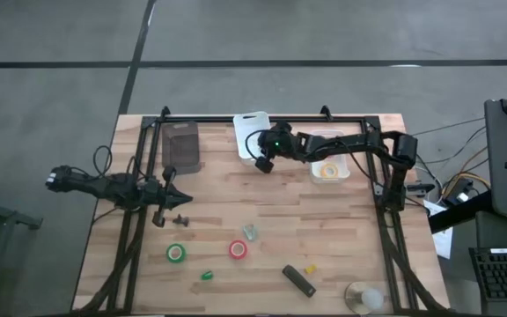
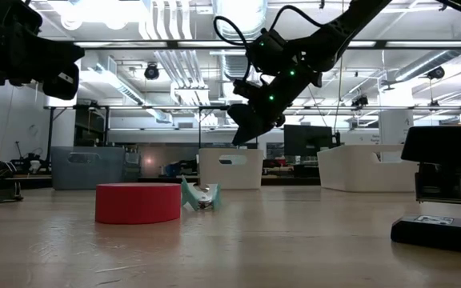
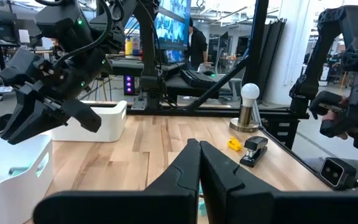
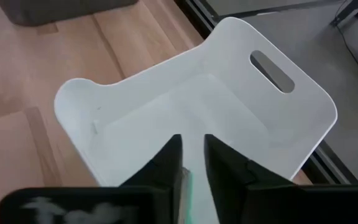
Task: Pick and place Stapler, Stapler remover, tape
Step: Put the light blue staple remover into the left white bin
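The black stapler (image 1: 298,281) lies near the table's near edge. A teal staple remover (image 1: 250,232) rests beside a red tape roll (image 1: 238,250), which lies flat; a green roll (image 1: 176,254) lies farther left. A yellow roll (image 1: 328,170) sits in a small white bin (image 1: 345,173). My right gripper (image 1: 261,165) hangs open over another white bin (image 4: 278,124), with something teal (image 4: 188,182) showing in the bin through the gap between its fingers. My left gripper (image 3: 199,149) is shut and hovers over the table's left side, touching nothing.
A grey bin (image 1: 181,145) stands at the far left of the table. A small dark object (image 1: 180,219) lies below my left gripper. A small green piece (image 1: 207,275), a yellow piece (image 1: 311,268) and a bulb on a stand (image 1: 363,298) sit near the near edge.
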Tool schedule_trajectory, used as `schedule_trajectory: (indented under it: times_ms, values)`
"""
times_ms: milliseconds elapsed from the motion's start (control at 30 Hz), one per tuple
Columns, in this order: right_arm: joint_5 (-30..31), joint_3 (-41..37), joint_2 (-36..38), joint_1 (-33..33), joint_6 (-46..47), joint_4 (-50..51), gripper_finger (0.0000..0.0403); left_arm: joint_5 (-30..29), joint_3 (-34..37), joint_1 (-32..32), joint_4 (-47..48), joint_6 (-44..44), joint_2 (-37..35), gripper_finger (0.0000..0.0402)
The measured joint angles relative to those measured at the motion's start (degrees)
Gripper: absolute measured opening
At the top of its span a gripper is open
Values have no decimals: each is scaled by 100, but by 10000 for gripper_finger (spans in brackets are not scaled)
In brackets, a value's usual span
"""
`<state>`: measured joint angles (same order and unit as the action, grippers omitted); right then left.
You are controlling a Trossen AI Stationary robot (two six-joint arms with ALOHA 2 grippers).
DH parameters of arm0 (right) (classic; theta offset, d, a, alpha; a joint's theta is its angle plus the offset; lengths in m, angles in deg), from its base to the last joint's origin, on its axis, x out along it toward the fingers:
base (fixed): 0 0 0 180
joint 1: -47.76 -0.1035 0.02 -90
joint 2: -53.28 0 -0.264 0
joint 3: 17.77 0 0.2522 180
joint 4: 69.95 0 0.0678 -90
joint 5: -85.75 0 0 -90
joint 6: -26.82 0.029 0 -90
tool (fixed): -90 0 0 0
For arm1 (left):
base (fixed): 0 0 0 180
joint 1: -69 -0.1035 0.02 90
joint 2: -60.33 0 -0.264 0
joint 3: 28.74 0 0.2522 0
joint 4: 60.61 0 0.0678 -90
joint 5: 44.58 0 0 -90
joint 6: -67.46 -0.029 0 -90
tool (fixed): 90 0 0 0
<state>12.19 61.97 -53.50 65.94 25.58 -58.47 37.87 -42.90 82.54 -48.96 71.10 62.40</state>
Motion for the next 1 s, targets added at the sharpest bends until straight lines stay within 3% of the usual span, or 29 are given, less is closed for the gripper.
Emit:
schedule_trajectory:
  times_ms: [167, 400, 600, 700, 1000]
  values:
    - [-304, 8, 214, -217, -383, 74, 108, 2, -2, -1, 1, 0, 0, 10]
    - [-752, 17, 611, -1344, -1803, 896, 118, 1, -1, -1, 1, 0, 0, 10]
    - [-646, 9, 627, -2323, -3147, 1787, 110, 2, 0, -2, 0, 2, 0, 10]
    - [-107, 11, 627, -2644, -3198, 1799, 102, 2, 0, -2, 1, 2, 0, 10]
    - [177, 12, 491, -2942, -3799, 1789, 98, 2, 0, -2, 2, 0, 0, 10]
